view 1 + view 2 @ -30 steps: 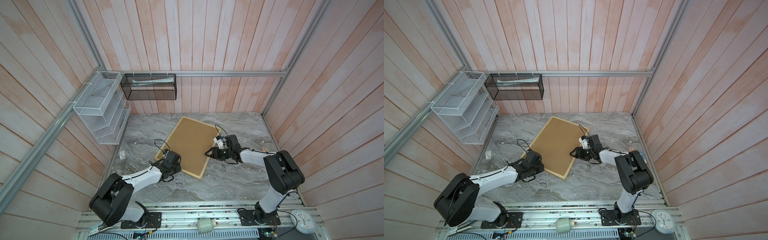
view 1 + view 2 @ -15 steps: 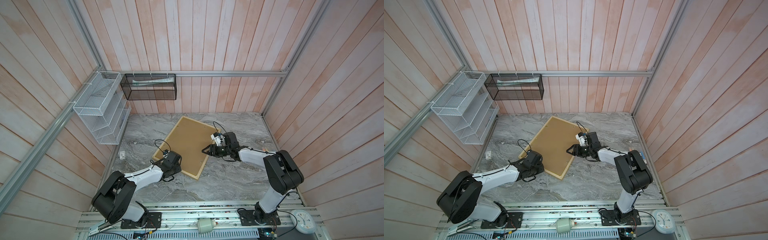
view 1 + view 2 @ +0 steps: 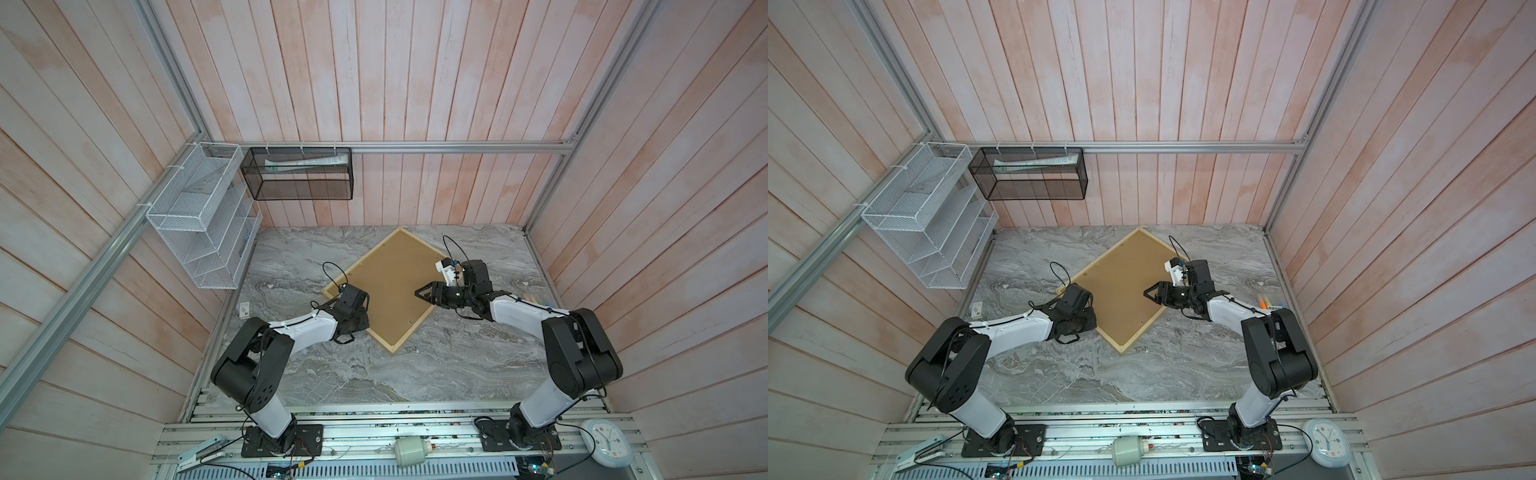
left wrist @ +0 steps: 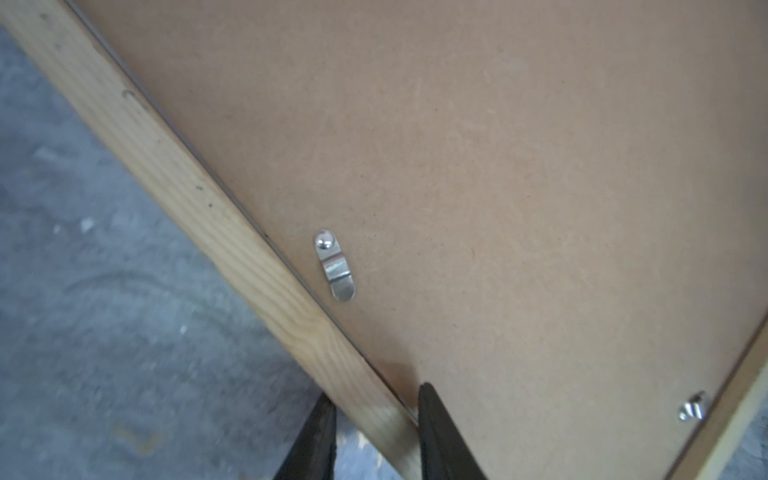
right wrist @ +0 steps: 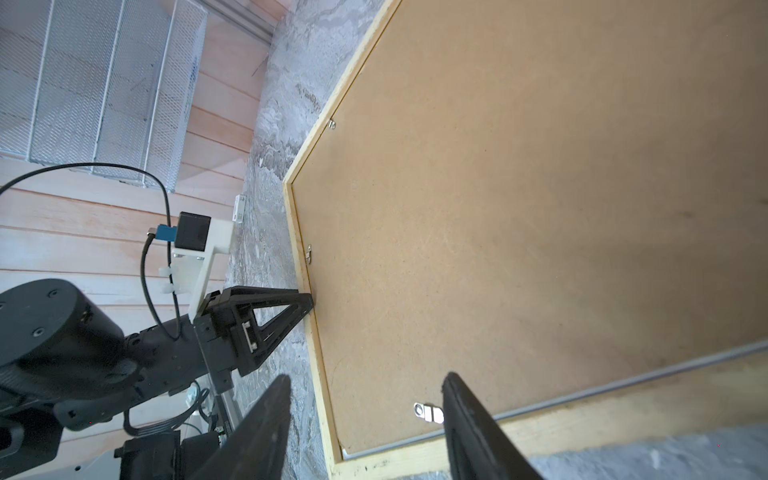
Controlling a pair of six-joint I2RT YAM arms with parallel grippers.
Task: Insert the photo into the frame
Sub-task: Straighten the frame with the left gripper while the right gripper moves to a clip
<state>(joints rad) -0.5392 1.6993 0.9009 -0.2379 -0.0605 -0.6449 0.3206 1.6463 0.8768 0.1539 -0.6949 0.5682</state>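
The frame (image 3: 390, 286) (image 3: 1121, 286) lies face down on the marble table, turned like a diamond, brown back (image 4: 498, 166) (image 5: 519, 187) up. The photo is hidden. My left gripper (image 4: 376, 395) (image 3: 362, 316) (image 3: 1090, 318) is shut on the frame's pale wood rail on the near left side, one finger outside it and one on the board beside a metal clip (image 4: 334, 266). The right wrist view also shows this gripper (image 5: 307, 301) at the rail. My right gripper (image 5: 365, 399) (image 3: 419, 293) (image 3: 1148, 293) hangs open above the frame's right part, holding nothing, a clip (image 5: 428, 413) next to one finger.
A white wire rack (image 3: 199, 216) and a black mesh basket (image 3: 297, 174) hang on the walls at the back left. A small white tag (image 3: 244, 308) lies by the table's left edge. Coloured markers (image 3: 1268, 301) lie at the right edge.
My left gripper's jaws have narrowed onto the frame's rail. My right gripper has shifted a little over the frame's right side and stays open.
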